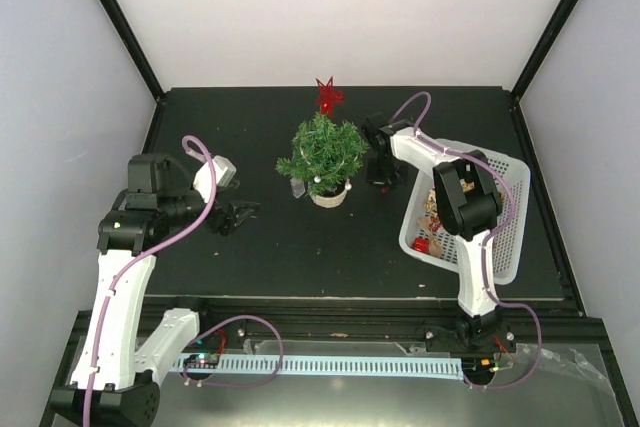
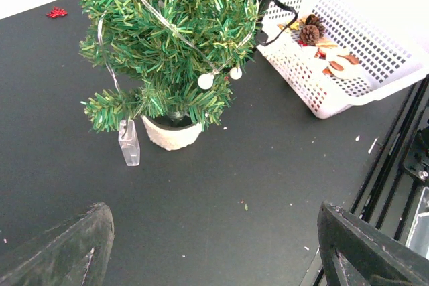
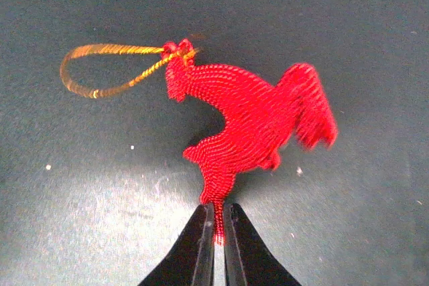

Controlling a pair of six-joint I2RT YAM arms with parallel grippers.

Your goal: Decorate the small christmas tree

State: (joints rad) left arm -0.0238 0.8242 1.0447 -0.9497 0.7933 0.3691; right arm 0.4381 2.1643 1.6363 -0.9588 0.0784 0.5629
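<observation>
Step in hand: picking up an ornament to hang, by the look of it.
Tree's place: the small christmas tree [image 1: 322, 152] stands near the middle of the counter [image 1: 250, 127] in its pale pot [image 2: 171, 135]. The white basket [image 1: 510, 222] is at 4 o'clock from it.
Tree's axis: upright, with the long axis vertical, pot down and tip up. No lean shows in the left wrist view.
Holding side: the right hand [image 3: 216, 213] is just beside the tree at 3 o'clock. Its fingers are drawn almost together and pinch the lowest point of the red ornament [image 3: 251, 122]. Whether the piece rests on the counter or hangs just above it cannot be told.
Ornament's lie: it runs from the pinched point at 6 o'clock up to the gold loop [image 3: 114, 48], which trails toward 10 o'clock.
Idle side: the left hand [image 1: 238, 215] is spread wide with nothing in it, at 8 o'clock from the tree and well apart.
Next move calls for: likely a lift and a carry toward 9 o'clock, loop leading, so the loop can slip over a twig. So thin a pinch may let the piece swing.
Also there: a red star [image 1: 328, 97] at 12 o'clock from the tree.
</observation>
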